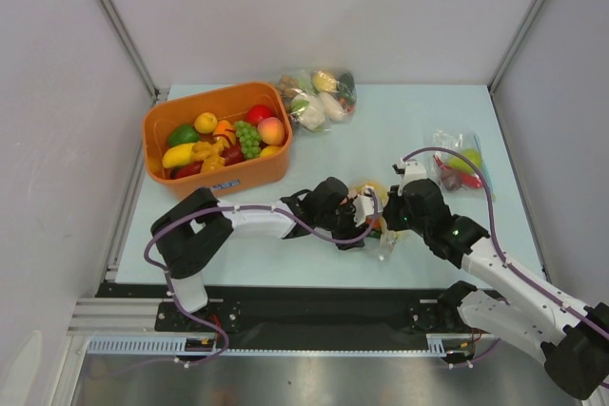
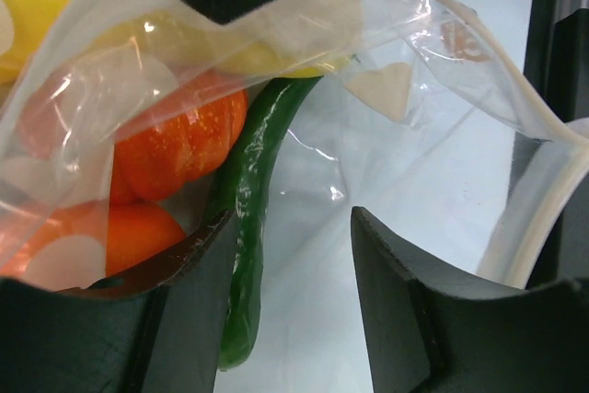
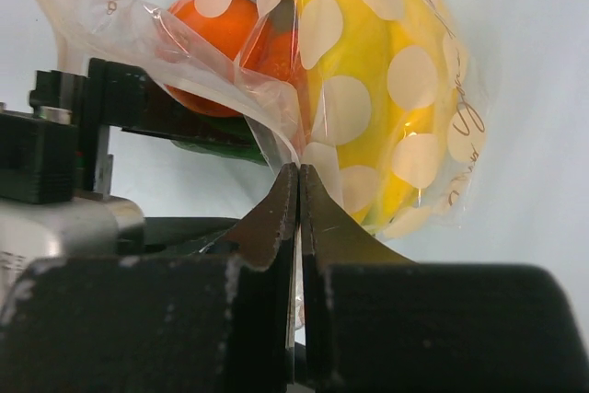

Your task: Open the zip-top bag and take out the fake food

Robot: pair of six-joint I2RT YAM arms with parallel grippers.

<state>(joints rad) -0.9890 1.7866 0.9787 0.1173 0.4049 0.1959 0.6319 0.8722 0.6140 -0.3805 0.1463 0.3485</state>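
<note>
Your right claw (image 3: 298, 177) is clenched on a fold of clear film from the zip-top bag (image 3: 396, 80), its jaws pressed flat together; your left claw (image 2: 293, 246) is released, jaws apart, with the bag's open mouth draped over it and a green chilli (image 2: 250, 218) lying in the gap. Brown cursive script (image 3: 465, 126) runs down the bag's side beside printed white dots; you cannot read it at this angle. Fake food (image 2: 179, 149) sits inside the bag: a ribbed orange pumpkin, another orange piece, something yellow, and the chilli. From above, the bag lies on the pale surface (image 1: 400, 130) between both claws; an orange basket (image 1: 217, 181) at the rear left holds a lemon, green grapes, a peach and other pieces; a second filled bag (image 1: 319, 97) lies just beside the basket; a third bag (image 1: 461, 164) lies near the right edge.
</note>
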